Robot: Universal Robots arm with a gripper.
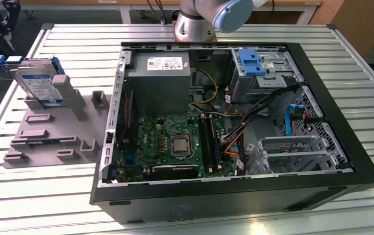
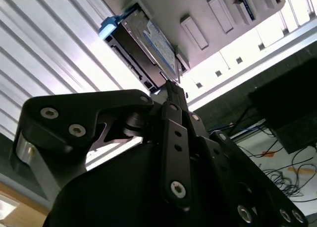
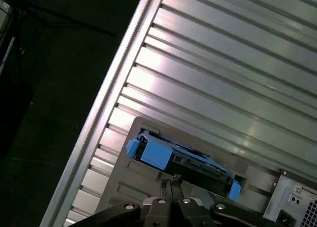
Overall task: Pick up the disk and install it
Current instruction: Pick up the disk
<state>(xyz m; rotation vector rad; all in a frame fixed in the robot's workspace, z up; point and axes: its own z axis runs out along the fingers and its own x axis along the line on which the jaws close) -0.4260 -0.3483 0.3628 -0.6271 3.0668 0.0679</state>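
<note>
The disk (image 1: pixel 35 81) stands tilted in a grey holder (image 1: pixel 49 132) on the bench (image 1: pixel 75 39), at the exterior view's left, just beside the open computer case (image 1: pixel 343 147). Its label side faces the exterior camera (blue rails show at its upper end). In both wrist views the jaws are pressed together and carry nothing; the disk (image 2: pixel 143 43) (image 3: pixel 188 160) lies beyond their tips, apart from them. Inside the case a blue bracket (image 1: pixel 250 61) sits at the far side, near the arm (image 1: pixel 200 19)
</note>
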